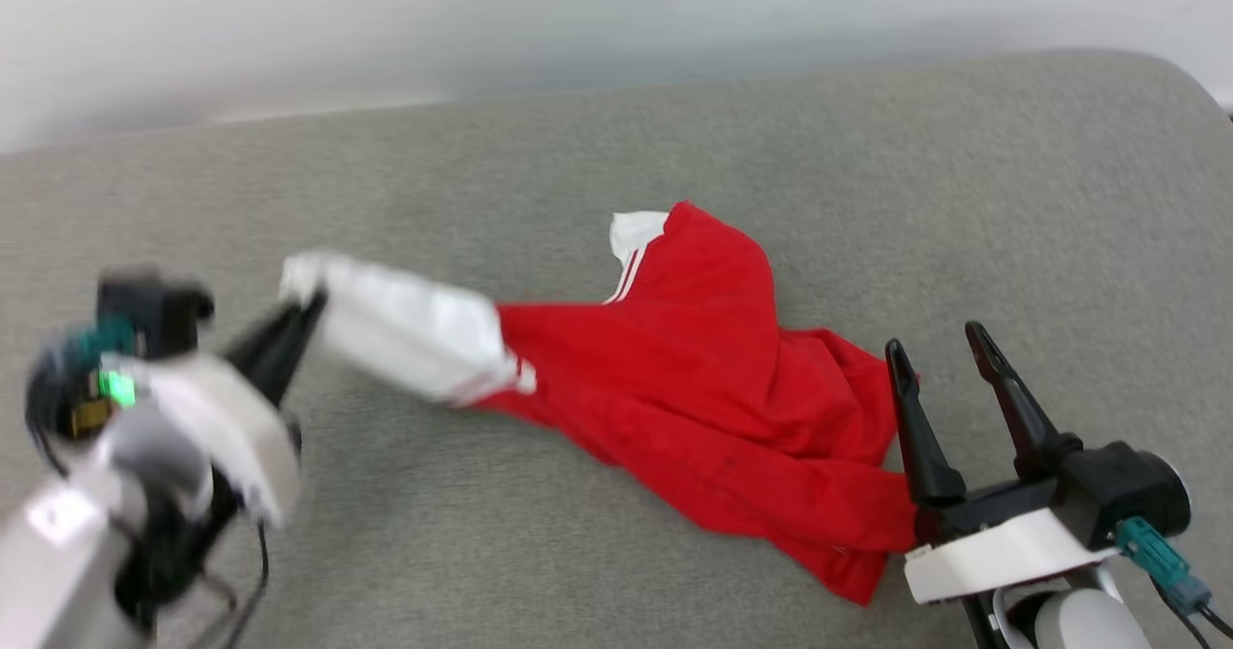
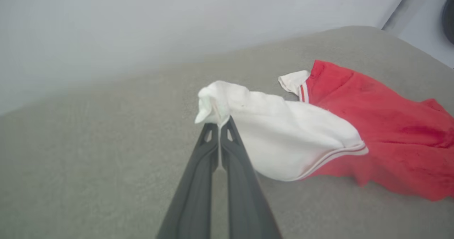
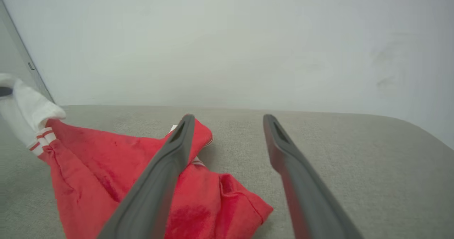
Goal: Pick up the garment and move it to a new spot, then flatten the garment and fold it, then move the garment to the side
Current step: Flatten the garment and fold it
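This is looking like a plain indoor room, though whether lab or home I cannot tell. A grey, woven-textured padded surface (image 1: 539, 148) is stretching wide, rounding off at its far corner, and a bare pale wall (image 1: 578, 23) is rising right behind it

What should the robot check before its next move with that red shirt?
1. Grip: the left gripper is shut on the white sleeve of the garment: ok.
2. Free hand: the right gripper is open with nothing between its fingers: ok.
3. Contact: whether the right gripper touches the cloth: cannot tell.
4. Flatness: the garment lies bunched, drawn out by the sleeve: not ok.
5. Room: the grey surface extends all around the garment: ok.
6. Lettered side up: cannot tell.
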You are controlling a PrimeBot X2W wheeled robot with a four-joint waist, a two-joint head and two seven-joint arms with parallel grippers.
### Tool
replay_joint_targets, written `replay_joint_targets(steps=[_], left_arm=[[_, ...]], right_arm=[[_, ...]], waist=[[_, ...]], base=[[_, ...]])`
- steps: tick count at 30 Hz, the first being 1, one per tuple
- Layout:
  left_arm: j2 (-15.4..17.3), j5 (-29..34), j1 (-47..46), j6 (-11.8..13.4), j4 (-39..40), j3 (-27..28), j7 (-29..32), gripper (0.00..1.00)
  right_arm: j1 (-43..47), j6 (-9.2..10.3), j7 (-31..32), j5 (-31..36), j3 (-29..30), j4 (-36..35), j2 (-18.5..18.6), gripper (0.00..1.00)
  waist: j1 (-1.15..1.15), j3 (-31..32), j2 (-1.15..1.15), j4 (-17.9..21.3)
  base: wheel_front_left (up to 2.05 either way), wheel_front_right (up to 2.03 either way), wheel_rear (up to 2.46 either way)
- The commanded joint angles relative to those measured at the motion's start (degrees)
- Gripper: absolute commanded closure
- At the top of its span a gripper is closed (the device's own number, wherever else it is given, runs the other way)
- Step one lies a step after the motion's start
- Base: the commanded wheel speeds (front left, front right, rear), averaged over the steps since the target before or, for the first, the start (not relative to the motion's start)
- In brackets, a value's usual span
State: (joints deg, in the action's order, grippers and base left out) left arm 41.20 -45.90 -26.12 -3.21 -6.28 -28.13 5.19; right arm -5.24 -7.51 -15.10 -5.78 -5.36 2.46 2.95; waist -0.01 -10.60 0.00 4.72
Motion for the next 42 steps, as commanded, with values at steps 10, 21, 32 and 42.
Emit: replay_joint_targets(steps=[10,21,32,42], left_arm=[[1.5,-0.36,19.19,-0.11,0.19,-6.5,-1.04,1.0],[-1.83,3.92,15.75,2.26,-7.78,-6.17,-8.65,0.0],[-7.17,8.1,14.8,10.34,2.05,4.18,-20.34,0.0],[-20.32,21.53,23.77,8.09,15.4,14.82,-20.39,0.0]], right_arm=[[1.83,0.04,-0.1,0.59,1.7,1.91,-0.14,0.0],[2.17,0.04,-0.09,0.85,2.21,3.17,-0.14,0.0],[2.98,0.04,-0.09,1.24,2.85,1.89,-0.13,0.0],[2.3,0.04,-0.09,3.35,3.16,0.65,-0.14,0.0]], waist=[[0.01,3.12,0.0,-4.54],[0.01,5.02,0.0,-5.51],[0.01,6.67,0.0,-6.21],[0.01,6.17,0.0,-6.95]], base=[[0.0,0.0,0.0],[0.0,0.0,0.0],[0.0,0.0,0.0],[0.0,0.0,0.0]])
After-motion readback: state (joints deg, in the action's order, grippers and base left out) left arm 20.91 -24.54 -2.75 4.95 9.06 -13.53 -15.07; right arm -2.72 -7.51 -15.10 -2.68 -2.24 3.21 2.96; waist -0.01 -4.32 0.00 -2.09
